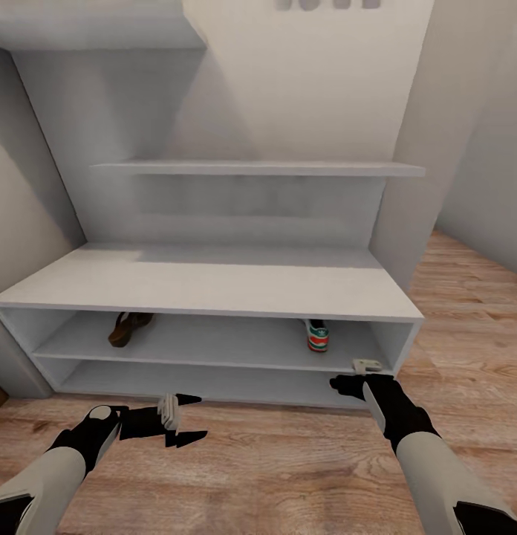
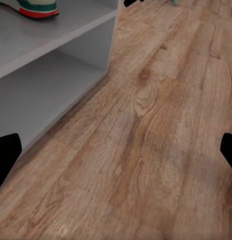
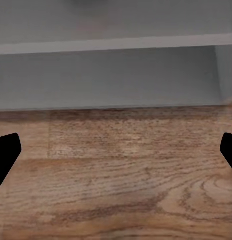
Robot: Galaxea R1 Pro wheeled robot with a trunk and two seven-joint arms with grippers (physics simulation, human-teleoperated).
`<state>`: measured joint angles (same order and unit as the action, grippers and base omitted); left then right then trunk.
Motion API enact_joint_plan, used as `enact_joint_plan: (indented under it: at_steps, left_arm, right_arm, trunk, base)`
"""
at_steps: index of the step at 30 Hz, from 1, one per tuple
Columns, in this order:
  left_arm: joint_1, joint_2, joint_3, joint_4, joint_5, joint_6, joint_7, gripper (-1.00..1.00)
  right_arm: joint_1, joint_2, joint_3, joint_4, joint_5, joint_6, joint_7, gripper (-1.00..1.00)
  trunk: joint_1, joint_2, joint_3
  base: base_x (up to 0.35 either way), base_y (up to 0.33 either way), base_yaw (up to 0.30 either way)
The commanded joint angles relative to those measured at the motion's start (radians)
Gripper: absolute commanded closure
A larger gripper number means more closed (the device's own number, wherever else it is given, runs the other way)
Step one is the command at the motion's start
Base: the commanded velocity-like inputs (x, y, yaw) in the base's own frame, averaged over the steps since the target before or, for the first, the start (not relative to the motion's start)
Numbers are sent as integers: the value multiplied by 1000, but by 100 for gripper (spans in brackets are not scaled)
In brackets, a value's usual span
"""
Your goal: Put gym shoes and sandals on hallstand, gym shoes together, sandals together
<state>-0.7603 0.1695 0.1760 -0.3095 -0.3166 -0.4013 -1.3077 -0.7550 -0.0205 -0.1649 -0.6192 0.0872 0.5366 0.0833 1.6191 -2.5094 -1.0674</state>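
Note:
The hallstand (image 1: 214, 286) stands in front of me, a pale grey bench with two open slots and stepped shelves above. One dark brown sandal (image 1: 128, 328) lies at the left of the upper slot. One gym shoe (image 1: 316, 334) sits at the right of that slot, and its green and red sole edge (image 2: 33, 7) shows in the left wrist view. My left gripper (image 1: 186, 420) hangs open over the corridor floor (image 1: 273, 461) in front of the bench, holding nothing. My right gripper (image 1: 346, 385) is open and empty, low by the bench's right end, facing the lower slot (image 3: 111, 80).
A wall meets the hallstand on the left, and a wall panel (image 1: 429, 148) rises at its right. Wood flooring continues to the right (image 1: 474, 312) past the bench end. The bench top and the upper shelf (image 1: 258, 169) are bare.

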Motion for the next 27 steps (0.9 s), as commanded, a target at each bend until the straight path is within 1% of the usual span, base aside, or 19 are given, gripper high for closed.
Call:
enact_joint_plan:
  at_steps: [1,17,20,25,27]
  left_arm:
    - [-1,-1,8,0,-9,-5,-4,-100]
    - [-1,1,10,0,-9,-5,-2,-100]
    - [-1,1,10,0,-8,-5,-2,-100]
    - [-1,2,10,0,-8,-4,-1,-100]
    - [-1,2,10,0,-7,-4,-1,-100]
  right_arm:
    - [0,1,-4,-1,9,5,9,-100]
    - [13,2,-8,-3,8,3,10,-100]
    - [14,2,-10,-3,8,-15,10,-100]
    - [14,3,-11,-4,8,-82,11,-100]
    - [14,4,-11,-4,8,-90,11,-100]
  trunk:
    - [0,0,-1]
    - [0,0,-1]
    - [0,0,-1]
    - [0,0,-1]
    - [0,0,-1]
  base:
    - [-4,0,0]
    - [0,0,0]
    - [0,0,0]
    - [0,0,0]
    - [0,0,0]
